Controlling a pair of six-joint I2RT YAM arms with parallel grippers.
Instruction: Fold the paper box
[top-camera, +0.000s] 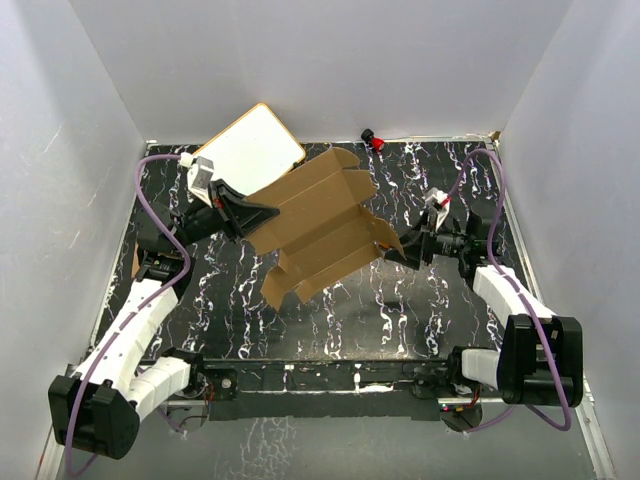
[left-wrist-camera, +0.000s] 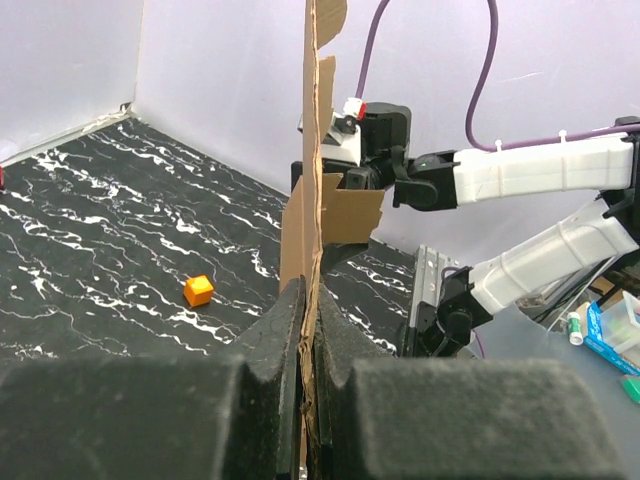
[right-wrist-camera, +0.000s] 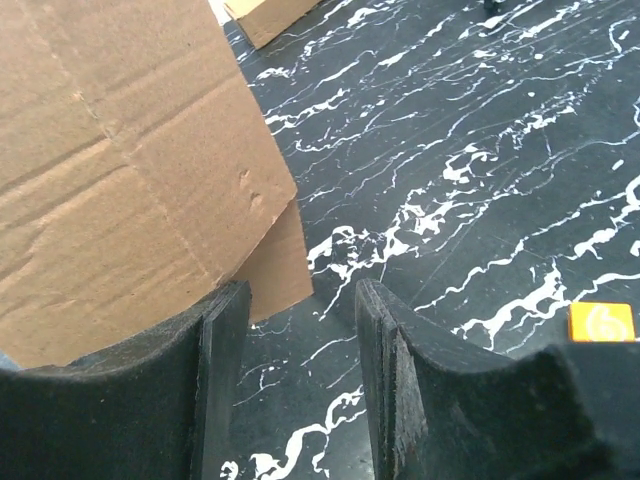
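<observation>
The paper box is a broad brown cardboard sheet with many flaps, held tilted in the air above the black marbled table. My left gripper is shut on its left edge. In the left wrist view the sheet stands edge-on between the closed fingers. My right gripper is open at the sheet's right corner. In the right wrist view the cardboard lies over and beside the left finger, with nothing between the jaws.
A white board with a tan rim leans at the back left. A small red object sits at the back wall. A small orange cube lies on the table, also in the right wrist view. White walls enclose the table.
</observation>
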